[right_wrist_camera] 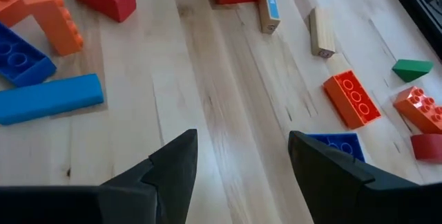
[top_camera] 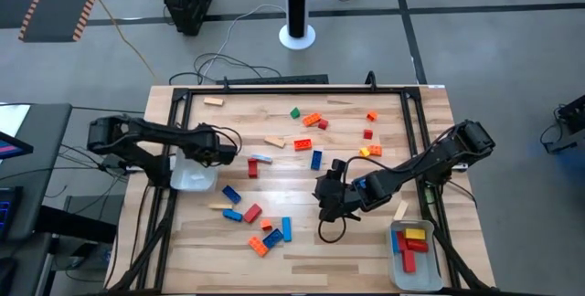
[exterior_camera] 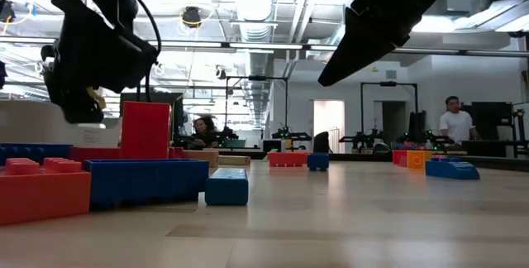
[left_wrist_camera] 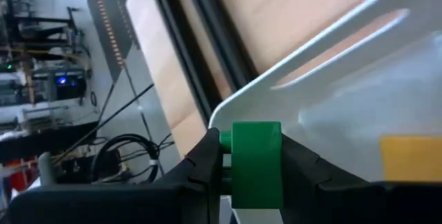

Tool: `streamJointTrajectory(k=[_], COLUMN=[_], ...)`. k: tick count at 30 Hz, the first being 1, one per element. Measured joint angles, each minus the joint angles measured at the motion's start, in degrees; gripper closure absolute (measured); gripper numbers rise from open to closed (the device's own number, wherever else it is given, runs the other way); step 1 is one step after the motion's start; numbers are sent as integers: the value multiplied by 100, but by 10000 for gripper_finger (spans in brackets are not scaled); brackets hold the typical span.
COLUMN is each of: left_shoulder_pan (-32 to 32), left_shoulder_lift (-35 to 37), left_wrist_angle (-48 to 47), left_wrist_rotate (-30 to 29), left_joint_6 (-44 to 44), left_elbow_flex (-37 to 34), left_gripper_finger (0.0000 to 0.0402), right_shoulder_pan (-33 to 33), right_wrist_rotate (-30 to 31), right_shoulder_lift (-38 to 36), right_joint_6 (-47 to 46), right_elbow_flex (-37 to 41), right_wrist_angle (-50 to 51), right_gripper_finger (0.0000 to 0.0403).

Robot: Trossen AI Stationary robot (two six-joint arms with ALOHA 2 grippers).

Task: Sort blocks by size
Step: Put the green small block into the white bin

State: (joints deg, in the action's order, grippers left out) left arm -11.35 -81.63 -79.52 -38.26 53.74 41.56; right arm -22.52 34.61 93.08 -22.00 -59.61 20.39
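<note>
While the left gripper (left_wrist_camera: 252, 165) hangs over the white tray (top_camera: 194, 175) at the table's left side, its jaws are clamped on a small green block (left_wrist_camera: 256, 163), held just above the tray's near rim, and the left wrist view shows a yellow block (left_wrist_camera: 411, 158) lying inside that tray. The right gripper (right_wrist_camera: 238, 158) sits over bare wood near the middle of the table (top_camera: 292, 163), its jaws spread wide with nothing between them. The rest of the blocks are scattered over the tabletop: in the high view a cluster of blue, red and orange pieces (top_camera: 260, 226) lies toward the front left, a red block (top_camera: 253, 166) and a pale blue bar (top_camera: 262, 158) sit just right of the left tray, and orange, red and green bricks (top_camera: 311, 121) are spread across the far middle, with a blue brick (top_camera: 316, 160) nearer the centre. A tan wooden bar (top_camera: 214, 101) lies alone near the far left edge. A second white tray (top_camera: 416, 258) at the front right corner holds red, yellow and blue blocks, and another tan piece (top_camera: 400, 209) rests just beyond it. In the low view a red block (exterior_camera: 145, 130) stands upright behind a long blue brick (exterior_camera: 145, 181), and people show in the room beyond the table.
</note>
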Motion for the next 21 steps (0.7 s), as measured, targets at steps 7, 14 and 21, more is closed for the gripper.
streamJointTrajectory(k=[7, 14, 21], left_shoulder_pan=[-273, -80, 350], left_shoulder_lift=[176, 400, 446], left_wrist_angle=[-80, -22, 693], left_wrist_rotate=[-33, -15, 306], left_joint_6=[26, -215, -1088], left_elbow_flex=[4, 186, 446], left_gripper_finger=[310, 310, 304], right_shoulder_pan=[-37, -72, -70], right_wrist_rotate=[-7, -11, -11], right_shoulder_lift=[0, 0, 0], right_joint_6=[-2, -4, -4], right_elbow_flex=[0, 0, 0], right_wrist_angle=[-27, -42, -112], right_gripper_finger=[148, 148, 148])
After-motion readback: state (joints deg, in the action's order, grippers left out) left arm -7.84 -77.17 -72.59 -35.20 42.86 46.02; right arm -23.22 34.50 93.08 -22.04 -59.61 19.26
